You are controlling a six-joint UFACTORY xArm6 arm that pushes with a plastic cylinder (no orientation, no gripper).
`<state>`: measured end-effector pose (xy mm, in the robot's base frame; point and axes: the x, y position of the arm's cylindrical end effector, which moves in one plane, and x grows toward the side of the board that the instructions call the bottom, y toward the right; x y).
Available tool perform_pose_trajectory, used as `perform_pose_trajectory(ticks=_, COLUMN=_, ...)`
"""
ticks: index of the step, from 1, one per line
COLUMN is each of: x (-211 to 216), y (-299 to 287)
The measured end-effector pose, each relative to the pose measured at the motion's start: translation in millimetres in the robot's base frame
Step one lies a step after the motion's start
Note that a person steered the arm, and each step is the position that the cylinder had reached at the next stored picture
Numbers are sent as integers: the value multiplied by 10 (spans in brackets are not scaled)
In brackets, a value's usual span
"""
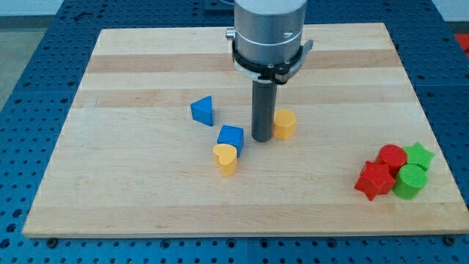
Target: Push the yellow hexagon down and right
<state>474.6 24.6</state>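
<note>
The yellow hexagon (284, 125) sits near the middle of the wooden board (146, 191). My tip (262, 138) rests on the board right at the hexagon's left side, touching it or nearly so. A blue cube (230, 138) lies just left of my tip, with a yellow heart-shaped block (226, 158) against its lower edge. A blue triangular block (203, 111) lies further up and left.
At the view's lower right several blocks are clustered: a red cylinder (393, 157), a green star (419, 155), a red star (374, 180) and a green cylinder (410, 181). The board's right edge is close to them.
</note>
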Motion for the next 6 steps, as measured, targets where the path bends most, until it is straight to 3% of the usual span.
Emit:
perform_pose_trajectory(ticks=1, x=-288, y=-128)
perform_pose_trajectory(ticks=3, x=-407, y=169)
perform_pose_trajectory(ticks=6, x=75, y=566)
